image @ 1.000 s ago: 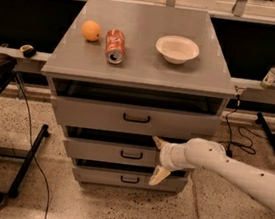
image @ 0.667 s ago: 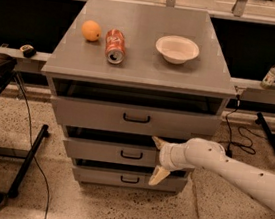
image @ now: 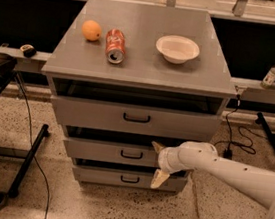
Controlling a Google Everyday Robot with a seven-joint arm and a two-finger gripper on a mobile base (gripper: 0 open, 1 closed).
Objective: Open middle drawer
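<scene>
Middle grey flat-fronted drawer [image: 99,151], with a small black loop handle [image: 131,154], is sitting slightly pulled out, second down in the grey table [image: 148,67]. White-armed gripper [image: 158,163] is hanging at the drawer's right front. Pale fingers [image: 160,179] are spread apart, one above the front and one below.

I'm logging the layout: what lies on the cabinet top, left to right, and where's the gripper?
Orange, soda can, bowl. The gripper is below, open, at the middle drawer front, right of its handle.
</scene>
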